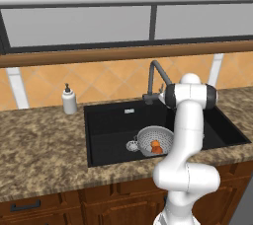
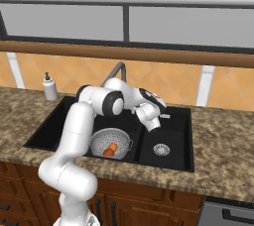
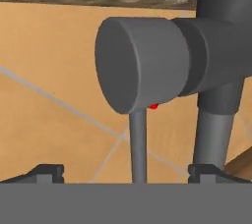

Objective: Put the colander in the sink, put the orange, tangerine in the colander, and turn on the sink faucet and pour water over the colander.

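Note:
The silvery colander [image 1: 154, 139] [image 2: 110, 143] sits in the larger basin of the black sink [image 1: 108, 130] [image 2: 171, 130]. Two orange fruits lie in it, one [image 2: 113, 146] beside the other [image 2: 107, 152]; I cannot tell which is the orange and which the tangerine. The dark grey sink faucet [image 1: 155, 77] [image 2: 119, 68] stands behind the basins. In the hand view its round side knob [image 3: 140, 63] is very close, with the thin lever rod [image 3: 138, 144] hanging between my fingertips. My gripper [image 3: 127, 173] is open and holds nothing. Water is out of view.
A white soap dispenser [image 1: 69, 99] [image 2: 49, 87] stands on the speckled granite counter [image 1: 39, 145] left of the sink. The smaller right basin has a silver drain [image 2: 161, 148]. Orange wall tiles and a wooden ledge [image 1: 99, 55] run behind the faucet.

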